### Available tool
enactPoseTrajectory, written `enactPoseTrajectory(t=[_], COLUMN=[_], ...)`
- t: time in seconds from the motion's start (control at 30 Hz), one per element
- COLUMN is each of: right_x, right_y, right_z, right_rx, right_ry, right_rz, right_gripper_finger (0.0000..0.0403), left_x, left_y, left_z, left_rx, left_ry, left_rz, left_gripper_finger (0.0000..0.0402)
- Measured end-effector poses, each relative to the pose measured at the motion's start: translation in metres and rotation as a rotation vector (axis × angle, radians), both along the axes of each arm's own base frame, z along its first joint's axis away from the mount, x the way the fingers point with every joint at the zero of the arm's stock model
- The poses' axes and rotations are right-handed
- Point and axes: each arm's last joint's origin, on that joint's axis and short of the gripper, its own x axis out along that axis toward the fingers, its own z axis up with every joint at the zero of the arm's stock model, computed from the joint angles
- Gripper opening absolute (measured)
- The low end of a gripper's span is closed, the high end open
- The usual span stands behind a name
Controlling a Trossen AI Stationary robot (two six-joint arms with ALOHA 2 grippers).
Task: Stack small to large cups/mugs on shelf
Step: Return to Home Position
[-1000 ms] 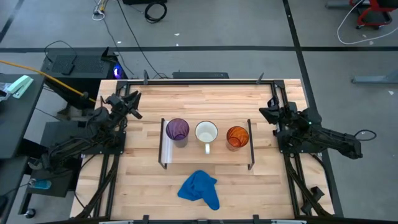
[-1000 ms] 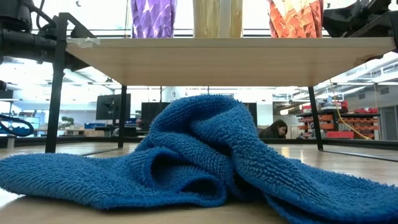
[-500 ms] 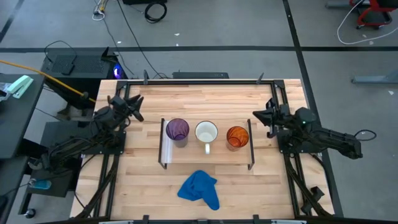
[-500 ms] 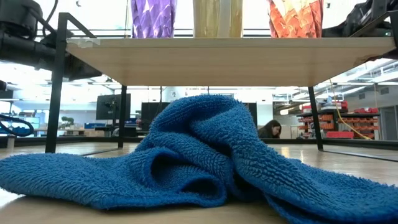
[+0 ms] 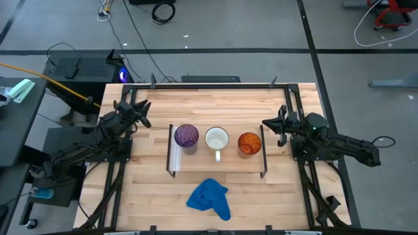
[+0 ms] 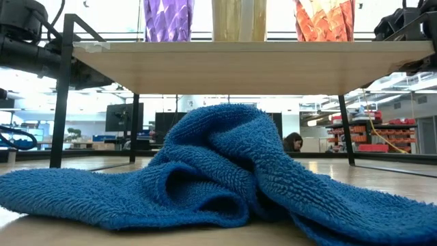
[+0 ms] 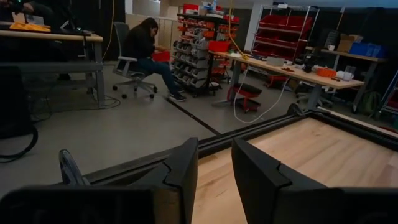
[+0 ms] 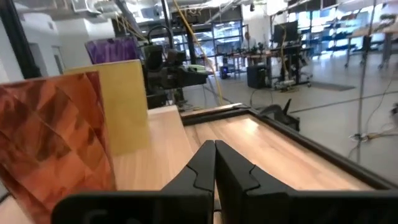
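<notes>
Three vessels stand in a row on the shelf (image 5: 228, 163), a low light-wood board on thin black legs: the translucent purple cup (image 5: 186, 136), the white mug (image 5: 217, 139) with its handle toward the near edge, and the translucent orange cup (image 5: 249, 143). My right gripper (image 5: 266, 123) is shut and hovers just right of the shelf's right end, near the orange cup (image 8: 56, 137), touching nothing. My left gripper (image 5: 142, 108) waits near the table's left side, left of the purple cup. Its fingers (image 7: 186, 174) stand a little apart, so it is open.
A crumpled blue cloth (image 5: 210, 199) lies on the tabletop in front of the shelf, toward the near edge, and fills the low view (image 6: 225, 171). Black frame rails run along the table's edges. Bare wood lies behind the shelf. A person (image 7: 146, 50) sits in the room beyond.
My right gripper has moved toward the table's left, closing in on the shelf's right end and the orange cup. The cups, shelf and cloth have stayed where they were.
</notes>
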Motion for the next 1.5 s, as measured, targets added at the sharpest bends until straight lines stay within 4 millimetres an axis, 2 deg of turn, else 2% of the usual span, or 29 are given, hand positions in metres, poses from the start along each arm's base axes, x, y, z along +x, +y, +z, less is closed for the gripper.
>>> enactPoseTrajectory(t=[0.37,0.6,1.5], right_x=[-0.0013,-0.0015,-0.0015], right_y=[-0.0047,-0.0052,-0.0052], right_z=[0.0,0.0,0.0], right_rx=[-0.135,-0.229,-0.212], right_ry=[0.038,0.067,0.062], right_rz=[-0.177,-0.204,-0.203], right_gripper_finger=[0.0014,0.0014,0.0014], left_x=[0.0,0.0,0.0], left_y=[0.0,0.0,0.0], left_z=[0.0001,0.0001,0.0001], left_rx=[0.0,0.0,0.0], left_ry=[-0.001,-0.001,-0.001], left_rz=[0.0,0.0,0.0], left_gripper_finger=[0.0107,0.0107,0.0107])
